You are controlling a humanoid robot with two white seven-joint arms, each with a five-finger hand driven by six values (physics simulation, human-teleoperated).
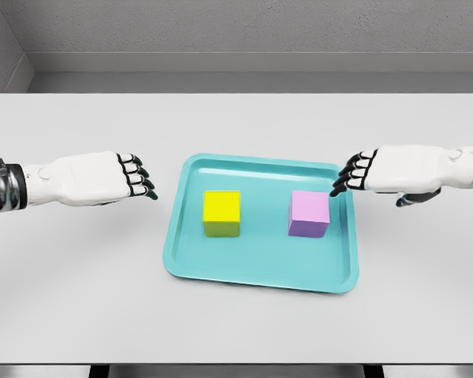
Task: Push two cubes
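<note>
The left hand [102, 178] and right hand [394, 171] hover over the grey table [79, 276] on either side of the teal tray [260, 277], fingers loosely extended and holding nothing; the right fingertips [340, 186] reach over the tray's right rim. Inside the tray sit the pink cube [309, 214], right, and the yellow cube [221, 213], left, well apart.

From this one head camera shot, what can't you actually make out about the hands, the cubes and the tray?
- Left hand: palm side faces away; arm cut off by the picture's left edge.
- Right hand: fingertips overlap the teal tray's rim; contact or height above it cannot be told.
- Yellow cube and pink cube: far and bottom faces hidden.
- Table: side edges cut off.
</note>
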